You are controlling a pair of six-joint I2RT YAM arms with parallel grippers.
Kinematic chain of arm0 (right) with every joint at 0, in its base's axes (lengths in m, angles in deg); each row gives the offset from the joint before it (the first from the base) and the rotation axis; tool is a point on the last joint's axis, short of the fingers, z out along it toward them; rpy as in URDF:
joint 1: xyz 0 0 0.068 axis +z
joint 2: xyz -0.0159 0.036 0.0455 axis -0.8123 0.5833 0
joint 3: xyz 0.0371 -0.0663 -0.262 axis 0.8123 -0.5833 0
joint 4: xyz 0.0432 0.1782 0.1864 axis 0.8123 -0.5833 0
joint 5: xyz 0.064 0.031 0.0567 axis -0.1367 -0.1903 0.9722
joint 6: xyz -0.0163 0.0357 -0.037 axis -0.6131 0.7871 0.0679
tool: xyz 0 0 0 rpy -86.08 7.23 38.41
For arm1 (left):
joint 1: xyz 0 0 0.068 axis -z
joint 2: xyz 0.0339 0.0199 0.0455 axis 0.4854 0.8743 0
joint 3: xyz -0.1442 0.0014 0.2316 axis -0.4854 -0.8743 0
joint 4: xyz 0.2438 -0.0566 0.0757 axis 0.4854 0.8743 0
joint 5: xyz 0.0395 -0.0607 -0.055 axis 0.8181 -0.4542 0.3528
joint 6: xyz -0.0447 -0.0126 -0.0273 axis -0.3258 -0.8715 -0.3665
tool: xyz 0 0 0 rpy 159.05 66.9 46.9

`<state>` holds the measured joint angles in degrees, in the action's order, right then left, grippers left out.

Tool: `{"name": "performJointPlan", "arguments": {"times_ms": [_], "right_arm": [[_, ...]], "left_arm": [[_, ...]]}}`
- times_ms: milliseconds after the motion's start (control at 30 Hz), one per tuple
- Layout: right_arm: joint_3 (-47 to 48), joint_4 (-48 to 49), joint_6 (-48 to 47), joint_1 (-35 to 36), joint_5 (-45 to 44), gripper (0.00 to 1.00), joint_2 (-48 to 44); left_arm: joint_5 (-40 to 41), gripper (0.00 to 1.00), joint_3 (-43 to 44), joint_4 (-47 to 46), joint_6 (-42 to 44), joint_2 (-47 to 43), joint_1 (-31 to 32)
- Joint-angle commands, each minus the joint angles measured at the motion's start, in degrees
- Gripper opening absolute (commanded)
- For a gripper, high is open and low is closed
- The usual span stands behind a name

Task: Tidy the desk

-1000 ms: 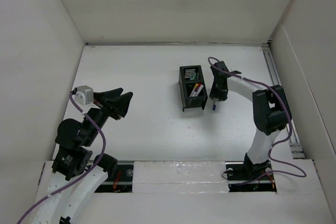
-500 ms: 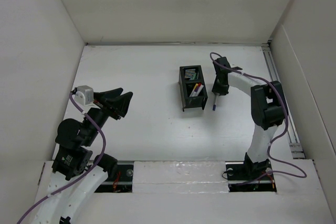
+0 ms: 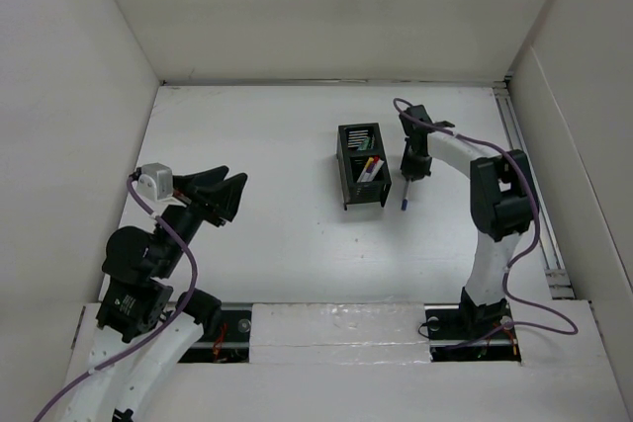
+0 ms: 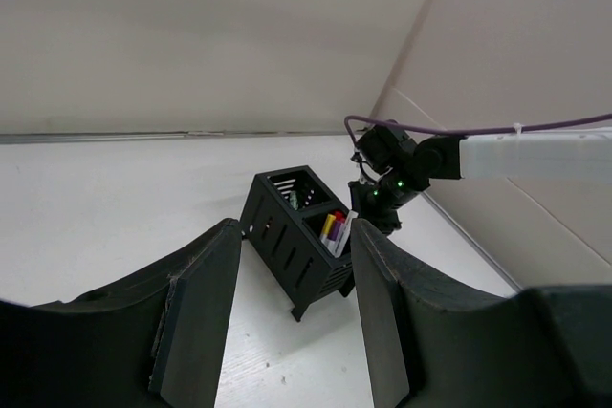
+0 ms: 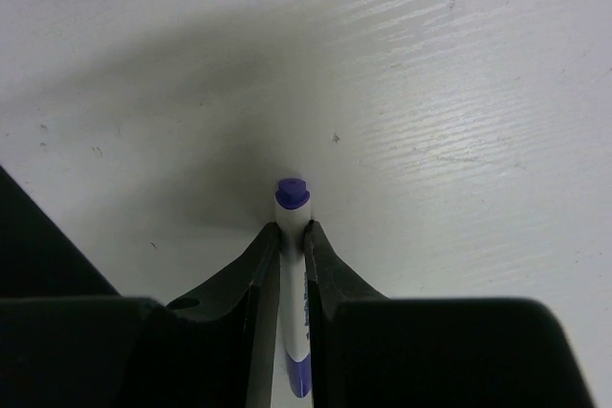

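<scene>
The desk (image 3: 267,145) is a large white tabletop edged by white walls. A black mesh organizer (image 3: 362,165) stands right of its middle and holds several coloured markers; it also shows in the left wrist view (image 4: 298,232). My right gripper (image 3: 407,180) is shut on a white marker with purple ends (image 3: 405,195), just right of the organizer. In the right wrist view the marker (image 5: 293,236) stands out between the fingers (image 5: 256,274) above the desk. My left gripper (image 3: 216,195) is open and empty at the left, apart from everything.
White walls (image 3: 89,96) enclose the desk on the left, back and right. A metal rail (image 3: 524,155) runs along the desk's right edge. The arm bases sit at the near edge (image 3: 336,328).
My right gripper with the marker has shifted slightly farther back and to the right beside the organizer. The left arm has barely moved.
</scene>
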<state>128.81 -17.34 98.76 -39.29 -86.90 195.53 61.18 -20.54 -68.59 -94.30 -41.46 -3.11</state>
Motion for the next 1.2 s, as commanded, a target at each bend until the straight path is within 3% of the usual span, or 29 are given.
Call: {"name": "performJointPlan", "arguments": {"times_ms": [0, 100, 133, 367, 567, 800, 1033, 1167], "right_arm": [[-2.69, -1.27, 0.27, 0.35, -0.68, 0.00, -2.92], [-5.60, 2.59, 2.11, 0.35, -1.03, 0.00, -6.08], [-9.00, 4.95, 3.08, 0.35, -1.55, 0.00, -11.23], [-16.94, 14.19, 4.40, 0.35, 1.25, 0.00, -24.88], [-18.88, 14.56, 4.93, 1.06, 1.17, 0.00, -32.27], [-13.80, 10.95, 4.32, 2.20, 1.70, 0.00, -42.12], [-14.73, 9.27, 4.75, 2.73, 0.21, 0.00, -38.27], [-16.17, 14.46, 2.65, -1.39, 2.91, 0.14, -31.10]], "left_arm": [[0.22, 0.46, 0.34, -1.83, 0.07, -1.31, 0.26], [0.14, 0.46, 0.25, -1.92, -0.02, -1.57, 0.26], [-0.13, 0.46, 0.16, -1.92, -0.02, -1.58, 0.26], [-0.83, 0.46, -0.02, -2.19, -0.19, -1.40, 0.26], [-0.74, 0.46, -0.10, -2.18, -0.11, -1.14, 0.26], [-0.74, 0.46, 0.07, -2.27, -0.19, -0.52, 0.26], [-0.74, 0.46, 0.07, -2.27, -0.11, -0.43, 0.26], [-1.18, 0.46, -0.02, -2.36, -0.11, -0.17, 0.26]]}}
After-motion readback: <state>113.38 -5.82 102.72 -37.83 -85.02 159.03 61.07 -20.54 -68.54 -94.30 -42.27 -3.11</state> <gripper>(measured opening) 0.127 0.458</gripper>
